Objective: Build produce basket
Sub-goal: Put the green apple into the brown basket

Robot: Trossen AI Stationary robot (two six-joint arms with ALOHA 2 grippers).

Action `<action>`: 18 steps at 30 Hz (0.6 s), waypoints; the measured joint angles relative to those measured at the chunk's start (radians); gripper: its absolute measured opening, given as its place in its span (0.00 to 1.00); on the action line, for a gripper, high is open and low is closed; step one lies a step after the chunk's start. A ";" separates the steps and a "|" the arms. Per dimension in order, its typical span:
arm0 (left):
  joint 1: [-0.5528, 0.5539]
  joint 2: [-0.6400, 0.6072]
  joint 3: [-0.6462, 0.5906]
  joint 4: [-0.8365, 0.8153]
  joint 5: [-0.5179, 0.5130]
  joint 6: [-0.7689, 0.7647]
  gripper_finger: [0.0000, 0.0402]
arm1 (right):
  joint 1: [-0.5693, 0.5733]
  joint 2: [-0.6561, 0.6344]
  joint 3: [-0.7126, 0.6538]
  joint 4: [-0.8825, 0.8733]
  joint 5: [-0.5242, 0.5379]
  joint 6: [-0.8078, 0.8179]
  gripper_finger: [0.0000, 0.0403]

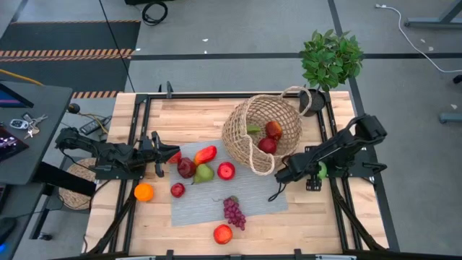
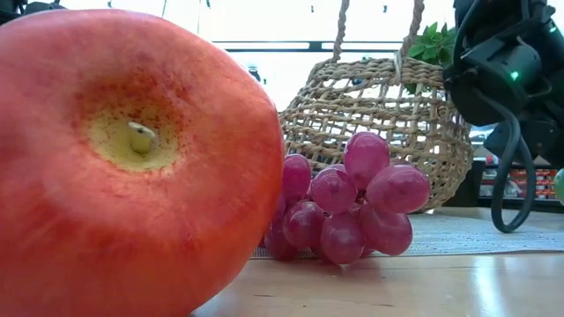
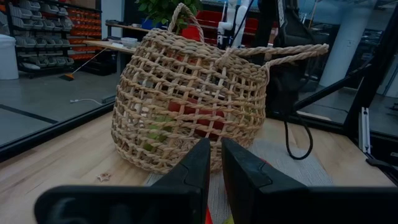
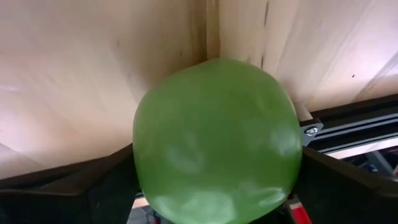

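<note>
With my left gripper pinched together and empty at the left edge of the gray mat, loose produce like the grapes waits mid-surface; the basket stands upright, apples inside. My right gripper straddles a green fruit near the surface's right rail. Risk: round fruit squirts out or rolls away.

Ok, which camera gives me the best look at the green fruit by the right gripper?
The right wrist view: the green fruit fills it, sitting between the right gripper's fingers. The high view shows only a green sliver beside the arm; the low view catches its edge; the left wrist view doesn't show it.
</note>
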 joint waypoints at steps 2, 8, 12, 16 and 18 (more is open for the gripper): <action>0.000 0.000 0.000 0.000 0.000 0.000 0.12 | 0.000 0.002 0.000 0.001 0.005 -0.021 0.89; 0.000 0.000 0.000 0.000 0.000 0.000 0.12 | 0.000 -0.015 -0.003 0.004 0.026 -0.036 0.88; 0.000 0.000 0.000 0.000 0.000 0.000 0.12 | 0.000 -0.015 0.018 -0.018 0.016 -0.036 0.88; 0.000 0.000 0.000 0.000 0.000 0.000 0.12 | 0.000 -0.015 0.091 -0.052 0.003 -0.036 0.88; 0.000 0.000 0.000 0.000 0.000 0.000 0.12 | 0.000 -0.015 0.137 -0.056 0.002 -0.039 0.88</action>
